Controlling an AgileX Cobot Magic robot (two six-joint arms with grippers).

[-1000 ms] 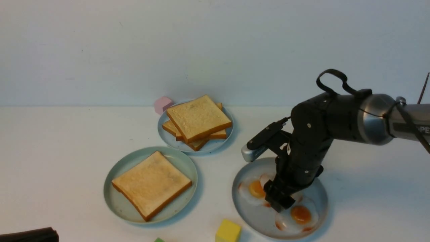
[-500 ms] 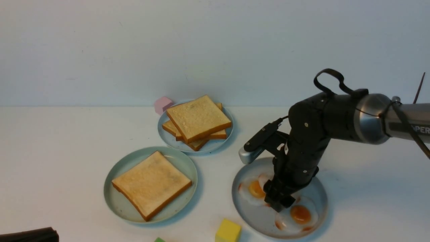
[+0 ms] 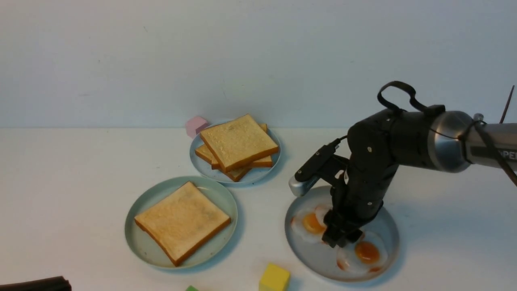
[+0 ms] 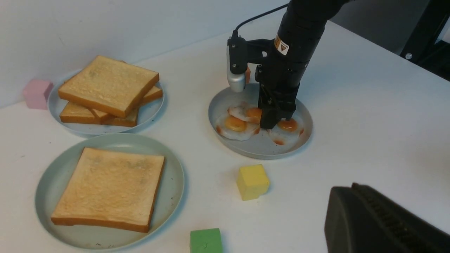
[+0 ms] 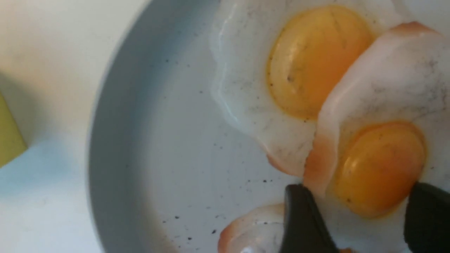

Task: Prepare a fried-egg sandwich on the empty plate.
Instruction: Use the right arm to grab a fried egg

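The right tool (image 3: 338,239) stands low over the grey plate (image 3: 313,258) at the lower right of the front view. Its fingers are spread partway to either side of the yolk of one egg (image 5: 379,168), and no firm pinch shows. That egg lies with its edge over a neighbouring egg (image 5: 316,59), and a third egg (image 5: 253,228) sits just beside one finger. The likeliest slip is that the closing fingers catch two whites at once and lift or drag the wrong one along. The egg is flat and looks slick, so a grip across the yolk's dome may squeeze it out. The fingers may also scrape the plate and push it over the desk (image 3: 80,182). The target, the mint-green plate (image 3: 141,242) left of centre, carries one toast slice (image 3: 182,221); an egg hanging limp from one edge could fold or land off the bread. The yellow block (image 3: 274,278) lies near that path. The left tool (image 4: 383,221), at the lower right of its own view, is pressed together, well apart from the plates.
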